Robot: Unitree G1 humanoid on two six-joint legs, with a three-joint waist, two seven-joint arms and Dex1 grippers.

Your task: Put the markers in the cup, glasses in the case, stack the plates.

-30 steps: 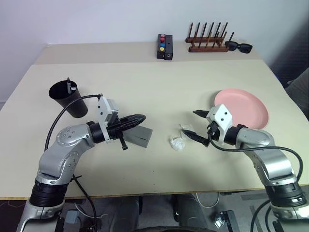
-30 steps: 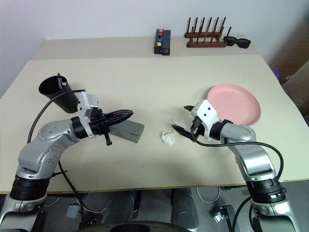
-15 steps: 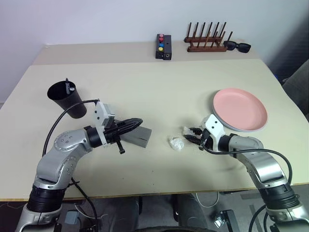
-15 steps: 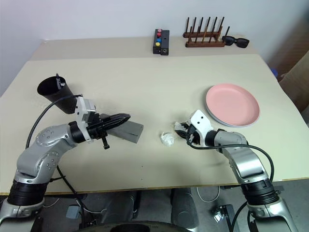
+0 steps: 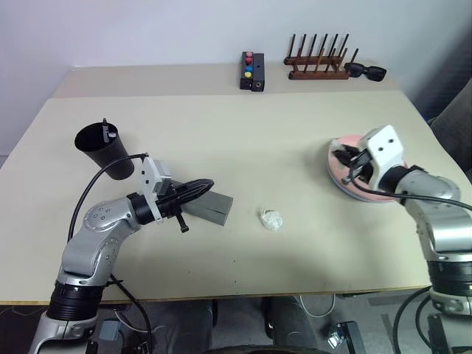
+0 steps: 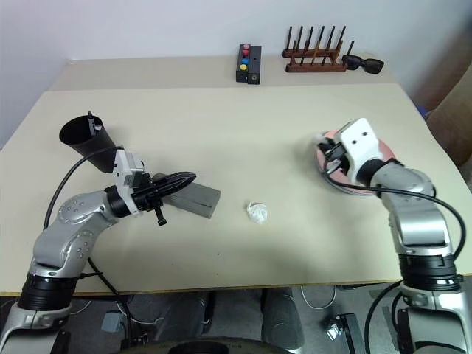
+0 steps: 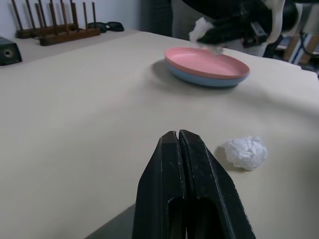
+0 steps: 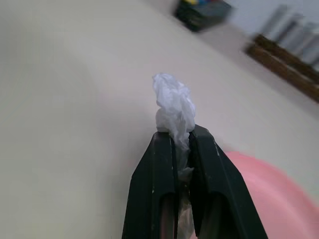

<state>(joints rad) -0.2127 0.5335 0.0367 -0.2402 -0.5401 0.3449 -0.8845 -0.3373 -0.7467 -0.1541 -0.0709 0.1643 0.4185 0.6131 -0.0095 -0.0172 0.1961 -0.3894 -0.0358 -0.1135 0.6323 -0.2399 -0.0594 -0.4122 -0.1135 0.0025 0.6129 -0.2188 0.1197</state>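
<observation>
My right gripper [image 8: 182, 132] is shut on a crumpled white paper wad [image 8: 173, 107] and holds it over the near-left rim of the plates [image 7: 207, 62], salmon pink on top of light blue. A second white wad [image 5: 271, 219] lies on the table in the middle. Shut and empty, my left gripper [image 5: 209, 184] hovers level just above the grey case [image 5: 214, 209]. The black cup [image 5: 103, 151] stands at the far left with a marker tip [image 5: 105, 130] poking out of it. The glasses are in view.
Along the back edge stand a wooden peg rack [image 5: 317, 65], black sunglasses [image 5: 365, 71] beside it, and a black box with coloured buttons [image 5: 251, 72]. The tan table [image 5: 243, 140] is wide and mostly bare between the arms.
My right gripper shut on one of the white wads, lifted it and swung right to above the pink plate. The other wad stayed put. The left arm barely moved.
</observation>
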